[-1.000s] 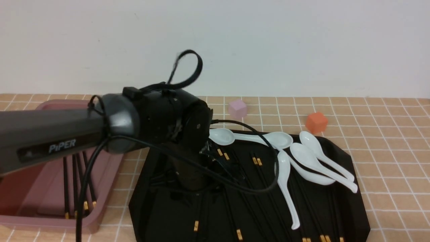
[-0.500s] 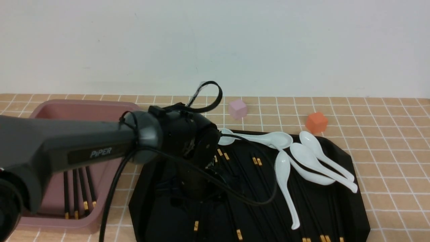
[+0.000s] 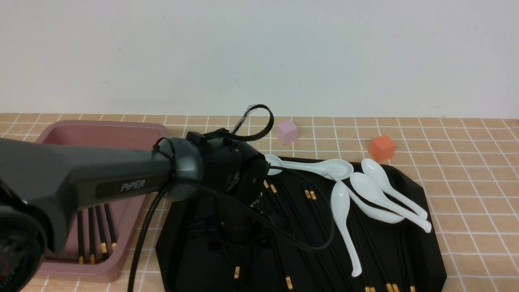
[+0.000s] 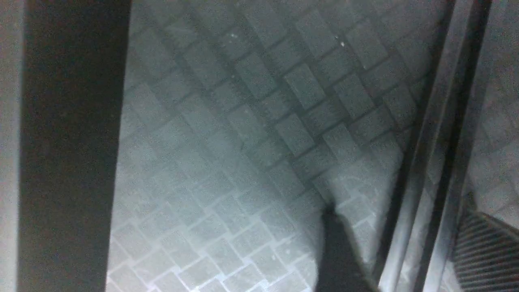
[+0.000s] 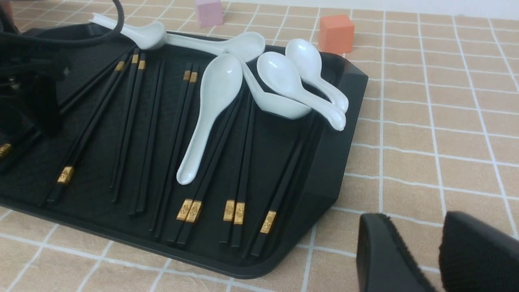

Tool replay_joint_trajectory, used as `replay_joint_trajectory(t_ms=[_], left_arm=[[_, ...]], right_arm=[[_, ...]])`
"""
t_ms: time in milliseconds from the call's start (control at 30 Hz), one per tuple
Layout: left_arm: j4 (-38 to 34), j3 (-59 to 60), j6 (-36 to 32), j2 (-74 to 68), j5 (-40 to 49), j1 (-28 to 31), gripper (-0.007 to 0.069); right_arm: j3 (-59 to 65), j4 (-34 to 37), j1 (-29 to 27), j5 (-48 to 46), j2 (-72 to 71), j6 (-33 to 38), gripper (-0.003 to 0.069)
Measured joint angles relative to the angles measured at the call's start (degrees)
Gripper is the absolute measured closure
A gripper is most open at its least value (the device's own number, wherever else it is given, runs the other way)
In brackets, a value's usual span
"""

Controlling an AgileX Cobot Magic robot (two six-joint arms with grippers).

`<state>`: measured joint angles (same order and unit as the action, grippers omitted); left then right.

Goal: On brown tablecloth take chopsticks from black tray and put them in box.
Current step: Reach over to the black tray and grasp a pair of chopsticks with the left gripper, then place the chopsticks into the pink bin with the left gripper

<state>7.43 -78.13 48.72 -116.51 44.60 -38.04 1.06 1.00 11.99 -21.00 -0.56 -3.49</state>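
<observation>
Left gripper (image 5: 40, 121) is down low over the left part of the black tray (image 3: 421, 194), jaws apart, ribbed pad (image 4: 486, 255) just beside a chopstick pair, nothing clamped. Many chopsticks (image 5: 234, 211) lie in the tray, some under the white spoons (image 3: 342, 211); a few more lie in the box (image 3: 101, 129) left of the tray. Right gripper (image 5: 423, 251) is open and empty over the brown tablecloth (image 3: 466, 162) right of the tray

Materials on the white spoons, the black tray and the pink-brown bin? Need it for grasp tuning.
Spoons: white and glossy with sharp highlights. They look like glazed ceramic, but could be melamine.
Black tray: matte black with a moulded low rim and no glare, so likely plastic.
Box: dusty pink-brown with rounded corners, a flared rim and a dull sheen, so likely moulded plastic.
</observation>
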Motion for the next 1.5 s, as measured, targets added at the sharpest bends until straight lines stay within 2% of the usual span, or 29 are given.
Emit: replay_joint_trajectory(t_ms=[100, 200, 233, 533, 933, 1033, 1233, 1267, 1333, 1500], left_arm=[[0.0, -0.1, 0.0, 0.0, 0.0, 0.0, 0.0379], [0.0, -0.1, 0.1, 0.0, 0.0, 0.0, 0.0524], [0.1, -0.1, 0.1, 0.0, 0.1, 0.0, 0.0538], [0.0, 0.3, 0.1, 1.5, 4.8, -0.1, 0.0525], [1.7, 0.6, 0.1, 22.5, 7.5, 0.8, 0.0525], [2.2, 0.6, -0.3, 27.5, 9.9, 4.6, 0.0525], [4.1, 1.2, -7.6, 31.6, 17.0, 19.4, 0.0525], [4.2, 1.4, -7.8, 31.6, 17.1, 19.9, 0.0525], [4.6, 3.2, -9.7, 31.0, 16.5, 25.3, 0.0525], [4.8, 6.1, -11.9, 27.1, 12.8, 31.9, 0.0525]], right_arm=[[0.0, 0.0, 0.0, 0.0, 0.0, 0.0, 0.0419], [0.0, 0.0, 0.0, 0.0, 0.0, 0.0, 0.0419], [0.0, 0.0, 0.0, 0.0, 0.0, 0.0, 0.0419], [0.0, 0.0, 0.0, 0.0, 0.0, 0.0, 0.0419], [0.0, 0.0, 0.0, 0.0, 0.0, 0.0, 0.0419], [0.0, 0.0, 0.0, 0.0, 0.0, 0.0, 0.0419], [0.0, 0.0, 0.0, 0.0, 0.0, 0.0, 0.0419], [0.0, 0.0, 0.0, 0.0, 0.0, 0.0, 0.0419], [0.0, 0.0, 0.0, 0.0, 0.0, 0.0, 0.0419], [0.0, 0.0, 0.0, 0.0, 0.0, 0.0, 0.0419]])
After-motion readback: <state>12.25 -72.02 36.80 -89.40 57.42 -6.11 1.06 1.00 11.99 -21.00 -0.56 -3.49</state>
